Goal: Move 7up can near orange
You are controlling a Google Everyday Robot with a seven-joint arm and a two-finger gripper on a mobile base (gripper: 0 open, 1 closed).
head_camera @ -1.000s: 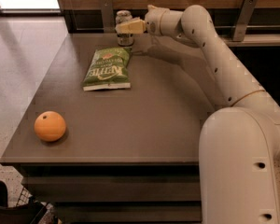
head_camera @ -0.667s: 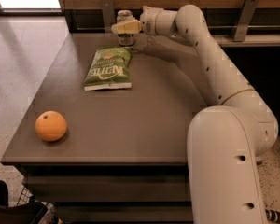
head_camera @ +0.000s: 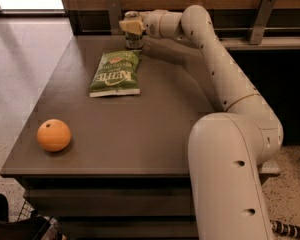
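The 7up can (head_camera: 135, 42) stands upright at the far edge of the table, just behind the top of the green chip bag (head_camera: 115, 73). My gripper (head_camera: 131, 26) is at the can's upper half, reaching in from the right, and covers part of it. The can's shiny top shows just above the gripper. The orange (head_camera: 54, 135) sits near the table's front left corner, far from the can. The can rests on the table.
The dark grey table (head_camera: 155, 119) has a wooden wall with metal brackets (head_camera: 260, 19) behind it. My arm spans the right side of the table. The table's left and front edges drop to the floor, where a dark object (head_camera: 10, 224) lies at the lower left.
My gripper has moved a little to the left, onto the can. The can, chip bag and orange have not moved.
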